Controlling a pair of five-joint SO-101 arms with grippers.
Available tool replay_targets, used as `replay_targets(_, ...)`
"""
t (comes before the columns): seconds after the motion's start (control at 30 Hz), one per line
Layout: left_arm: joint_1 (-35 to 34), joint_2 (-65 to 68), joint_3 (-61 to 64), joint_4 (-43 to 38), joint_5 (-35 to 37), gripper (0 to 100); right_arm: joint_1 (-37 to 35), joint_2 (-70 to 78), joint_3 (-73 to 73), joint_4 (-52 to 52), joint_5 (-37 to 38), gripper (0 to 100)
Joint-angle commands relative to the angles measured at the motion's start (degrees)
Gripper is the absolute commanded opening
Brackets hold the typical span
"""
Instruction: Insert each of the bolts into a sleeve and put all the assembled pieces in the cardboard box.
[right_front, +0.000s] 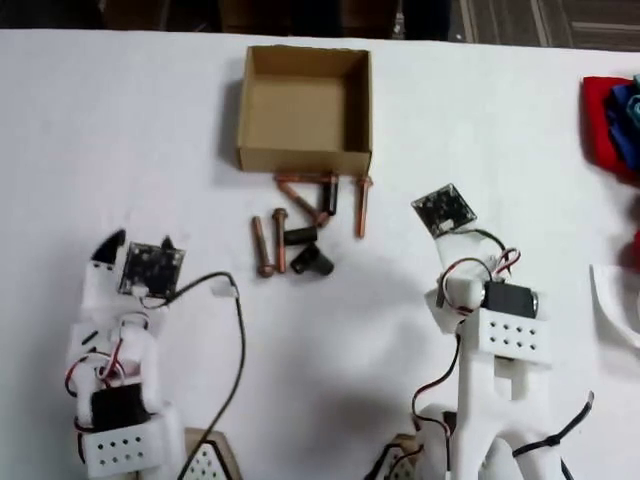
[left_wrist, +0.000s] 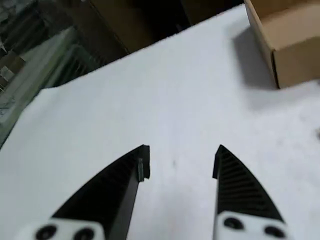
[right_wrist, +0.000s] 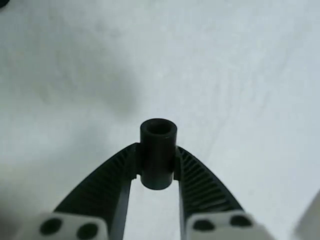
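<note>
Bolts (right_front: 270, 245), copper-coloured, loose on the white table (right_front: 120, 130) just in front of the cardboard box (right_front: 300, 158), mingled with black sleeves (right_front: 305, 250) in one small cluster (handy to both arms, probably the reason for the spot). No bolt seated in a sleeve, as far as can be told, so likely early in the task. Left gripper (right_front: 138, 245) low and to the left of the cluster, well apart from it. Right arm (right_front: 495, 330) on the other side, wrist tipped toward the parts.

From the left wrist: jaws of the left gripper spread wide, bare table between them, nothing held. Corner of the cardboard box ahead and off to one side. Seemingly parked in readiness, free to fetch a bolt.

From the right wrist: right gripper (right_wrist: 157, 165) closed tight around a lone sleeve (right_wrist: 158, 142), pressing its sides near one end, open bore facing out past the fingertips. Apparently off the table, white surface behind. Grip low on the body and mouth left uncovered, presumably to let a bolt slide in without meeting the fingers. Next move, at a guess: a bolt picked from the cluster by the free gripper and lined up with that bore. Alignment of the two axes likely the delicate part, a tilted bolt liable to catch on the rim.
</note>
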Motion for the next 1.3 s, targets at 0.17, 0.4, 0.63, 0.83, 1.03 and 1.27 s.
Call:
replay_targets(0.17, 3.16, 10.11, -11.21, -2.81, 0.97, 22, 0.04, -1.80, -0.26, -0.75, -0.62, 2.0)
replay_targets(0.4, 10.64, 59.34, -48.13, 25.58, -12.40, 23, 0.04, -1.80, -0.26, -0.75, -0.62, 2.0)
replay_targets(0.63, 16.62, 108.57, -98.24, 64.00, -30.95, 22, 0.04, -1.80, 1.05, -1.10, -0.18, 2.0)
replay_targets(0.83, 18.20, 132.40, -132.35, 69.36, -31.74, 22, 0.04, -1.80, 5.45, -5.32, -0.18, 2.0)
replay_targets(1.03, 23.21, 138.37, -138.24, 69.80, -38.15, 22, 0.04, -1.80, 11.43, -13.58, -0.70, 2.0)
replay_targets(1.27, 28.75, 138.55, -132.09, 69.63, -50.02, 22, 0.04, -2.33, 18.64, -23.96, -5.63, 2.1)
